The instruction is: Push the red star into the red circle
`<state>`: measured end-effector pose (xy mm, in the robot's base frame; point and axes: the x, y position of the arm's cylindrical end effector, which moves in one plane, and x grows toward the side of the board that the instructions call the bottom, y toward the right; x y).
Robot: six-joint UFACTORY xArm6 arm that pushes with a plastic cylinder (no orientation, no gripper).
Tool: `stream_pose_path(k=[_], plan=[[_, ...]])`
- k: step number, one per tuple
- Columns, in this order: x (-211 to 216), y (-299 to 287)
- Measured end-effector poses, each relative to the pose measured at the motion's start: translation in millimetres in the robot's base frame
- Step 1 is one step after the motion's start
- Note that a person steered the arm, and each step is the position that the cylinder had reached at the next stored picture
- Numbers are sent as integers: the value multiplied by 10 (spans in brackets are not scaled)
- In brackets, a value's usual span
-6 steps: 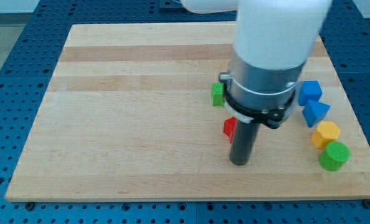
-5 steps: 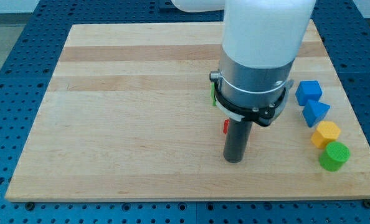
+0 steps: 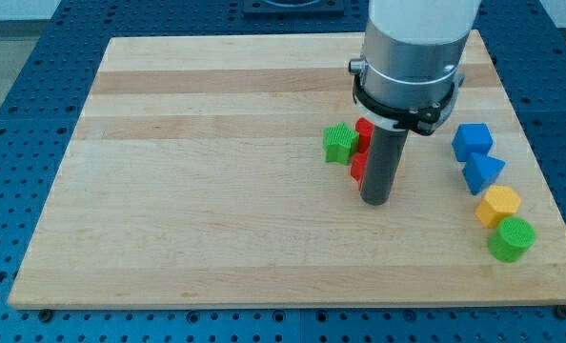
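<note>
The rod is seen standing upright over the right half of the wooden desk (image 3: pixel 216 191), with my tip (image 3: pixel 374 201) resting on the surface. No claw is fitted to this arm, so nothing is gripped and no opening can be reported; only the plain rod end is present. Two red blocks are partly hidden behind the rod on its left side: a lower red block (image 3: pixel 357 170), touching the rod just above the tip, and an upper red block (image 3: pixel 363 133) directly above it in the view. Which of these is the star and which the circle cannot be determined, as both are largely covered. The two red pieces appear to be touching or very nearly so. A green star-like block (image 3: pixel 339 144) is found just beside them on the view's left. Toward the view's right, well apart from the tip, a blue block (image 3: pixel 473 141), a blue triangular block (image 3: pixel 482 173), an orange block (image 3: pixel 498 205) and a green cylinder (image 3: pixel 510 238) are lined up in a descending column.
</note>
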<state>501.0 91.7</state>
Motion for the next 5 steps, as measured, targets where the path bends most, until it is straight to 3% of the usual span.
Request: stream_pose_path(k=[5], plan=[[-746, 377]])
